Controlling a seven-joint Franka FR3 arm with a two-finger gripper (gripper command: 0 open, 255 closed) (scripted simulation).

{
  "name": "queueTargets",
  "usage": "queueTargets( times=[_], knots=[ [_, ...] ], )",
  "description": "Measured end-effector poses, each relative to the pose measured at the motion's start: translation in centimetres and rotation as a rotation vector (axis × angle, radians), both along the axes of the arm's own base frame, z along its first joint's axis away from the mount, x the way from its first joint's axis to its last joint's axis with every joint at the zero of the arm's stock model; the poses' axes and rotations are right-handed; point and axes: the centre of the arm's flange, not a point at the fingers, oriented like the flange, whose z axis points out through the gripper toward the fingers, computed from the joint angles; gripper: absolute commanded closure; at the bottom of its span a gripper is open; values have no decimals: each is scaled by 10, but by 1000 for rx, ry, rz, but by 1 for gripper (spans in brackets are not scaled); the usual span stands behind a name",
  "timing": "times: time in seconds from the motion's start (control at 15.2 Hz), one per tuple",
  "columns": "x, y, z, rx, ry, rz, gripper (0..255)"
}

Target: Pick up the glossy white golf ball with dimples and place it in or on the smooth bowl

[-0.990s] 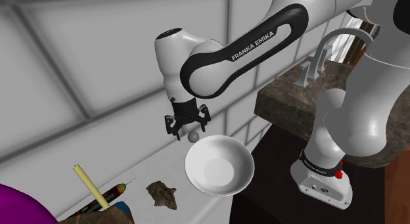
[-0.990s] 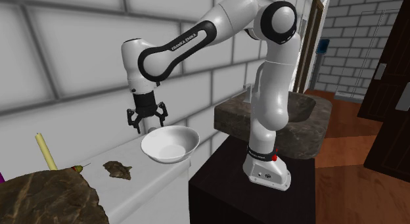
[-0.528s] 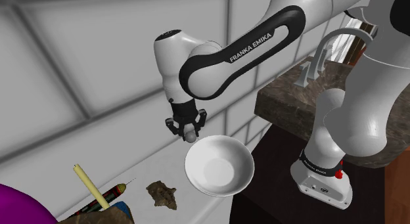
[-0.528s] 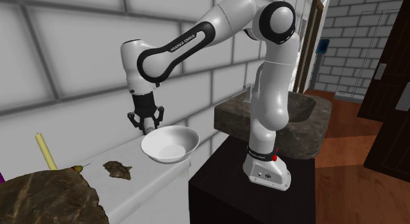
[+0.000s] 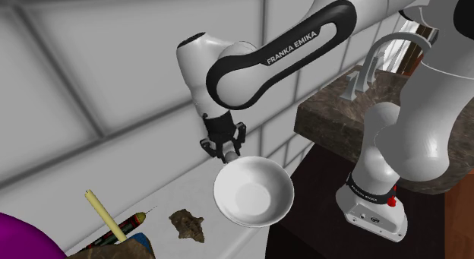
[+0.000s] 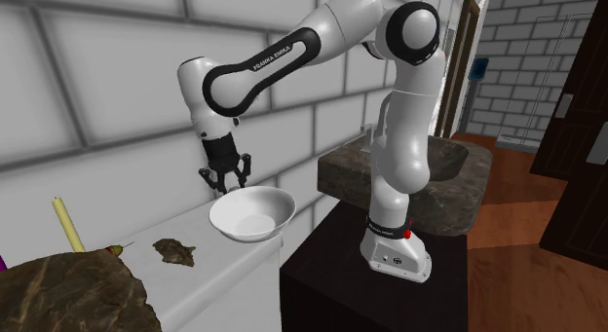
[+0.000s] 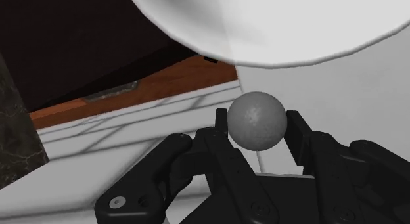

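Open above the white bowl [image 5: 253, 192] and out past its near rim, tight behind the gripper [image 5: 226, 152] against the grey block wall [image 5: 114, 83] (ball [image 7: 256, 120] clasped, just beside the bowl's far rim), with yellow candle [image 5: 105, 216] and brown lump [image 5: 188, 224] well apart along the ledge [image 6: 209, 272].

One ball [image 7: 256, 119] — one bowl [image 5: 258, 198] — one candle [image 5: 105, 216].
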Motion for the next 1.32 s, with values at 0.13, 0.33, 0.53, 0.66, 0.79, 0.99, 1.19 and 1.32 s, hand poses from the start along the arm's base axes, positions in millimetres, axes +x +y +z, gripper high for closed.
queueTargets(
  times=[0.13,0.33,0.53,0.66,0.79,0.99,1.19,1.32],
  knots=[
    [-10,-9,5,-20,76,122,255],
    [-18,-18,17,-43,189,262,255],
    [-19,-17,29,-6,145,288,255],
    [-19,-15,37,-13,151,290,255],
    [-15,-4,52,15,125,268,255],
    [-17,-4,69,13,115,292,255],
    [-17,-9,81,-10,170,287,255],
    [-18,-11,98,-8,151,288,255]
  ],
)
